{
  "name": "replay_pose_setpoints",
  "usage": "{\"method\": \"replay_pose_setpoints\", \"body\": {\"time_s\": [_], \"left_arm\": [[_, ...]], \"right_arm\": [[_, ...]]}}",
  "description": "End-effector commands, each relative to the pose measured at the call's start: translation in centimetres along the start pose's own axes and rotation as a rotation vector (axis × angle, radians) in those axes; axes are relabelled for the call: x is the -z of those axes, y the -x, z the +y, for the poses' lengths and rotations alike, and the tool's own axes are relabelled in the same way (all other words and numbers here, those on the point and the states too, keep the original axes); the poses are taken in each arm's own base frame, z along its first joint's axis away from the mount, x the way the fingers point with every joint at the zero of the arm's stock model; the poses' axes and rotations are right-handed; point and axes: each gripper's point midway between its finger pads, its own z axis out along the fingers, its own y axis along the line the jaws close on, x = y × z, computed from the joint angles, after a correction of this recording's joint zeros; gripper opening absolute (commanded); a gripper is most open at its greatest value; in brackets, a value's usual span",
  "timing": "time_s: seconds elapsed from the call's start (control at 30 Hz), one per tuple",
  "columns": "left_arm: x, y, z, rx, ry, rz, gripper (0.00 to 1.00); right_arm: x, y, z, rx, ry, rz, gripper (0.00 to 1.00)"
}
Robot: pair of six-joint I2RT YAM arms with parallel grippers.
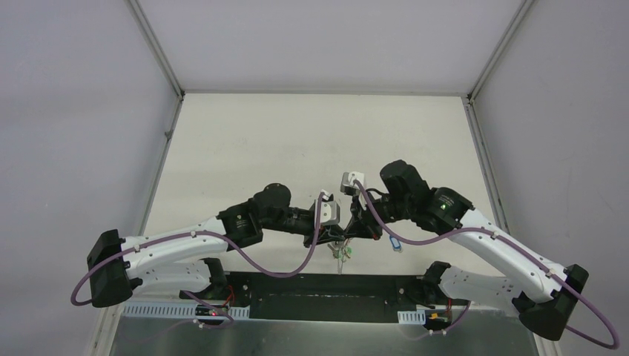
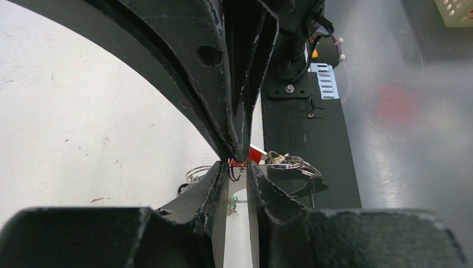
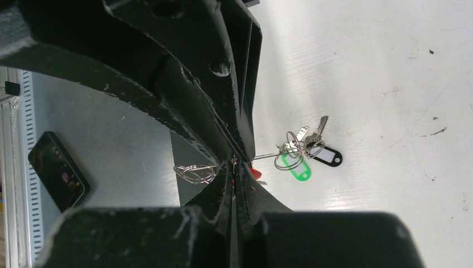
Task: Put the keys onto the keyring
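Observation:
My two grippers meet tip to tip above the table's near edge. My left gripper (image 1: pixel 341 231) (image 2: pixel 238 166) is closing on a thin dark loop of the keyring (image 2: pixel 236 173). My right gripper (image 1: pixel 356 227) (image 3: pixel 235 167) is shut on a key with a red tag (image 2: pixel 256 154) (image 3: pixel 255 173). The keyring's thin wire (image 3: pixel 265 156) runs from the pinch to hanging keys with a green tag (image 3: pixel 295 164) and a black tag (image 3: pixel 328 157). Silver split rings (image 2: pixel 293 162) (image 3: pixel 195 173) hang beside the fingers. The hanging keys (image 1: pixel 341 254) also show in the top view.
A blue-tagged key (image 1: pixel 395 243) lies on the table under the right arm. The black base plate (image 1: pixel 319 289) runs along the near edge. A phone (image 3: pixel 56 170) lies on the grey surface below. A white basket (image 2: pixel 457 11) sits beyond it.

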Motion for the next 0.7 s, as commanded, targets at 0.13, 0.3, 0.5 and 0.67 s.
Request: {"method": "replay_pose_setpoints", "body": {"time_s": [0.13, 0.3, 0.5, 0.67], "left_arm": [[-0.3, 1.7, -1.1, -0.031, -0.063, -0.05, 0.0], [0.0, 1.5, -1.0, -0.024, -0.046, -0.053, 0.0], [1.1, 2.2, -0.2, -0.011, 0.039, -0.096, 0.0], [2.5, 3.4, 0.4, 0.004, 0.118, -0.182, 0.0]], "right_arm": [[0.8, 2.8, 0.0, 0.063, -0.029, -0.102, 0.0], [1.1, 3.0, -0.4, 0.065, -0.062, -0.117, 0.0], [1.6, 3.3, -1.3, 0.059, -0.127, -0.142, 0.22], [2.5, 3.9, -1.5, 0.085, -0.179, -0.197, 0.48]]}}
